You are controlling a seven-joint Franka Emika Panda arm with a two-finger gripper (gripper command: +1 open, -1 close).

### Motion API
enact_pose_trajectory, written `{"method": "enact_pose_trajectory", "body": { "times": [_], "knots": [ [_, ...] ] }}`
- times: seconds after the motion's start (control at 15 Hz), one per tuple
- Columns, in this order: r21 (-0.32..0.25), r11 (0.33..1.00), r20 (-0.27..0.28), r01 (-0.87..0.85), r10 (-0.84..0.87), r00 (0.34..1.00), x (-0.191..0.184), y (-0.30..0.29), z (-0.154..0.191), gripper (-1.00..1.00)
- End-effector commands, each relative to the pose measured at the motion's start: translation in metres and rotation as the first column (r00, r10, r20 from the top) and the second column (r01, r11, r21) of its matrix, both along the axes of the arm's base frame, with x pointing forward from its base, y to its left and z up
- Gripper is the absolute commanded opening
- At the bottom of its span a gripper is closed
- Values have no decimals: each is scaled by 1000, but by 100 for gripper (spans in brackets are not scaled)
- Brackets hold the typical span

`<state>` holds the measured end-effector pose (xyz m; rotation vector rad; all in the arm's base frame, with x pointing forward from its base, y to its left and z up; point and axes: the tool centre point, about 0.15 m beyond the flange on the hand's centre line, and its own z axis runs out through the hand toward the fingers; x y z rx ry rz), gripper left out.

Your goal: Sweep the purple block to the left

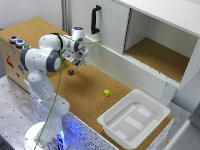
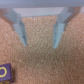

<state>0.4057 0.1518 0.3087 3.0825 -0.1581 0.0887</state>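
Landmark: the cork surface (image 1: 90, 95), a long cork-topped bench; every position below refers to it.

Arm: one white Franka arm (image 1: 42, 60) stands at the bench's near edge, bent over the cork surface, with a green cable (image 1: 57, 100) hanging along it.

Gripper: the gripper (image 1: 79, 61) hangs above the cork surface near the end toward the exterior view's left. In the wrist view its two pale blue fingers (image 2: 58, 30) stand well apart, with bare cork between them (nothing is held).

Purple block: the purple block (image 1: 71, 72) lies on the cork surface, just below the gripper in the exterior view and apart from it. In the wrist view the purple block (image 2: 5, 73) sits at the frame's edge, outside the gap between the fingers and clear of both tips; contact is not visible.

Yellow cube: a small yellow cube (image 1: 107, 93) rests on the cork surface, well apart from the purple block, toward the exterior view's right.

White bin: a white bin (image 1: 112, 117) sits at the end of the cork surface toward the exterior view's right.

Cabinet: a white cabinet (image 1: 150, 30) with a black handle (image 1: 95, 20) runs along the far side of the cork surface (one compartment is open, its floor cork-lined).

Buttons: coloured buttons (image 1: 19, 42) sit on the box at the end of the cork surface toward the exterior view's left.
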Motion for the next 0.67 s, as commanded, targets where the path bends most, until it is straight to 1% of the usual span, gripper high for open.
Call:
{"method": "enact_pose_trajectory", "body": {
  "times": [0.0, 0.13, 0.33, 0.6],
  "knots": [
    [48, 997, 29, 55, -56, 998, 19, -28, -7, 100],
    [76, 995, 53, 63, -67, 996, 29, -46, -6, 100],
    [78, 997, 86, -6, -1, 996, 33, -82, 0, 100],
    [108, 991, 72, -80, 72, 995, 14, -132, 4, 100]
  ]
}}
